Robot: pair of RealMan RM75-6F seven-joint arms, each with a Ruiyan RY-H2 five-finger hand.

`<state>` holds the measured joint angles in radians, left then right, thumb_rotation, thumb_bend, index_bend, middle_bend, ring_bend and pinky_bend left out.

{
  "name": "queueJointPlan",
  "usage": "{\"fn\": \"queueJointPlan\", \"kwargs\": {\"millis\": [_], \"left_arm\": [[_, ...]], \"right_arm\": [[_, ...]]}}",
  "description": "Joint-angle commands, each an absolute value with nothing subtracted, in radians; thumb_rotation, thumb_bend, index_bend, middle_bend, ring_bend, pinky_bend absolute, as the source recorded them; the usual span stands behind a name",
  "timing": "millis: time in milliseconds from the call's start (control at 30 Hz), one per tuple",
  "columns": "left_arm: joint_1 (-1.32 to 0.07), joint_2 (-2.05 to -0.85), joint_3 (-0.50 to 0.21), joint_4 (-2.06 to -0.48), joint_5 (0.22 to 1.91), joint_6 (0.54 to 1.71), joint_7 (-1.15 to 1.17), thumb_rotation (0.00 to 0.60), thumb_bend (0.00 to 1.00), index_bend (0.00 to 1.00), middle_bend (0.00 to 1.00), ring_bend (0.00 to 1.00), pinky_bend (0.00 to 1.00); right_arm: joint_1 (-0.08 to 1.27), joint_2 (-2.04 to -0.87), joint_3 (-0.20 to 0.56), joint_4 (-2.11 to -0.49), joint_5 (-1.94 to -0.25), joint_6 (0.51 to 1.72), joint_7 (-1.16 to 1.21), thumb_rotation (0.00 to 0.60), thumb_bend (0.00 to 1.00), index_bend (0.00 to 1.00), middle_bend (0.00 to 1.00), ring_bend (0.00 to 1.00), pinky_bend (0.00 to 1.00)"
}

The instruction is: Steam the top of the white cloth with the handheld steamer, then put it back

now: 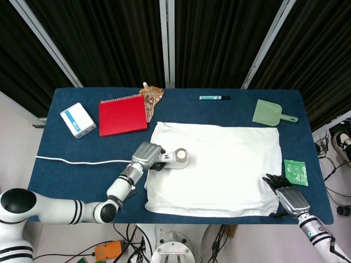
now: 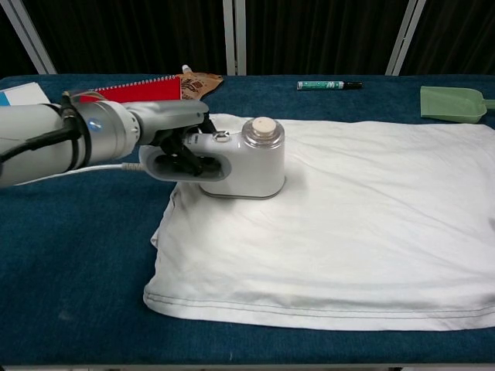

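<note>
The left robot hand [image 2: 179, 151] grips the steamer [image 2: 236, 162] by its handle, its base on the white cloth [image 2: 348, 224] near the left edge. The right robot hand [image 1: 289, 198] rests at the cloth's corner, fingers apart, empty. The trailing cord [image 1: 82, 161] could drag and bunch the cloth's edge.

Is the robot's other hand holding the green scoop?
No, the right hand sits by the cloth's near corner, far from the green scoop, holding nothing.
</note>
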<state>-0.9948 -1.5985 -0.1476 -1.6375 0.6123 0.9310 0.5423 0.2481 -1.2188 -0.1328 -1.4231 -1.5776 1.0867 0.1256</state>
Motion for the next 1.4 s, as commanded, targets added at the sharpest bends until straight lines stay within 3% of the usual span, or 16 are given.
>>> {"fn": "queueJointPlan", "kwargs": {"millis": [33,333,633,1067,1267,1333,1400], "left_arm": [[-0.962,-1.544,-0.111,-1.685,0.636,0.947,0.543,0.437,0.72,0.79,1.00,0.82,0.69],[-0.869,-1.402,-0.085,-1.746,0.669,0.988,0.450,0.424,0.72,0.79,1.00,0.81,0.69],[-0.725,-1.253,-0.088,-1.834,0.838,1.084,0.264,0.420,0.72,0.79,0.99,0.80,0.69],[-0.573,-1.342,-0.008,-1.634,0.949,1.126,0.181,0.416,0.67,0.78,0.92,0.74,0.62],[-0.568,-1.358,0.016,-1.610,1.010,1.104,0.237,0.416,0.60,0.73,0.80,0.63,0.54],[-0.569,-1.358,0.022,-1.607,1.021,1.101,0.268,0.414,0.53,0.67,0.71,0.54,0.51],[-0.566,-1.362,0.023,-1.604,1.033,1.113,0.300,0.414,0.41,0.52,0.56,0.41,0.46]], "right_arm": [[0.248,-1.216,-0.132,-1.425,-1.578,1.091,0.125,0.600,0.06,0.02,0.04,0.00,0.06],[0.238,-1.201,-0.125,-1.432,-1.575,1.122,0.131,0.600,0.06,0.02,0.04,0.00,0.06],[0.201,-1.149,-0.105,-1.467,-1.562,1.212,0.126,0.600,0.06,0.02,0.04,0.00,0.06],[0.160,-1.070,-0.069,-1.532,-1.557,1.322,0.120,0.600,0.06,0.02,0.04,0.00,0.06],[0.153,-1.051,-0.065,-1.550,-1.551,1.326,0.123,0.600,0.06,0.01,0.04,0.00,0.06],[0.149,-1.048,-0.065,-1.552,-1.547,1.327,0.122,0.600,0.06,0.01,0.04,0.00,0.06],[0.142,-1.045,-0.064,-1.553,-1.542,1.331,0.125,0.600,0.06,0.01,0.04,0.00,0.06]]}}
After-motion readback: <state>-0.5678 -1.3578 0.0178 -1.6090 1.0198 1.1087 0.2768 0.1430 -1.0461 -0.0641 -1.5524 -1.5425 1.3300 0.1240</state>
